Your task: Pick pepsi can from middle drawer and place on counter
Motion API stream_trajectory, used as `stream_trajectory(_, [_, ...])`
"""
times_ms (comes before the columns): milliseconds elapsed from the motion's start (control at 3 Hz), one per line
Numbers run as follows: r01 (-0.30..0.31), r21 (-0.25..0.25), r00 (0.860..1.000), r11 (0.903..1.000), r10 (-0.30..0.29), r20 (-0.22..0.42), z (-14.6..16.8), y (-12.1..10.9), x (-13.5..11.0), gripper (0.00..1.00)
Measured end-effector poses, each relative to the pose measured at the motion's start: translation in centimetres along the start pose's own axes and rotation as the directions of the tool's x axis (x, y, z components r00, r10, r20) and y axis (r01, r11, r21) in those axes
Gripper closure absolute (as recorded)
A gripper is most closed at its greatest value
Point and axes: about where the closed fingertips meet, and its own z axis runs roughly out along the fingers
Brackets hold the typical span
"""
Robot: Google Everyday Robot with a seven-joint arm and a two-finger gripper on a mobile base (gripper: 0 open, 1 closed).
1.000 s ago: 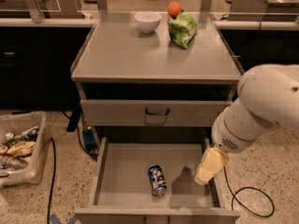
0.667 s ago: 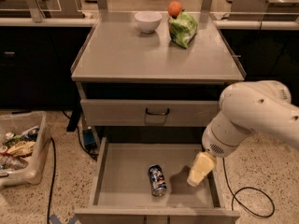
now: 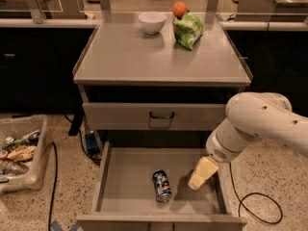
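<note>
The pepsi can lies on its side on the bare floor of the open middle drawer, near the drawer's centre front. My gripper hangs from the white arm inside the drawer's right half, just right of the can and apart from it. It holds nothing that I can see. The counter is the grey cabinet top above the drawers.
A white bowl, a green bag and an orange fruit stand at the counter's back. The closed top drawer front has a black handle. A bin of clutter and cables lie on the floor.
The arm has swung left and the gripper has moved leftward in the drawer, closer to the can. The can has not moved.
</note>
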Motion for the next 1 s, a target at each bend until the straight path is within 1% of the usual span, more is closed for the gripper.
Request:
stream_trajectory(333, [-0.004, 0.029, 1.000, 0.9996, 0.004, 0.016, 1.7, 1.0, -1.1, 0.00])
stream_trajectory(667, [-0.029, 0.028, 0.999, 0.9992, 0.029, 0.019, 6.8, 2.6, -2.8, 0.00])
stream_trajectory(1000, [-0.056, 0.003, 0.998, 0.9984, 0.056, 0.007, 11.8, 4.9, -4.3, 0.00])
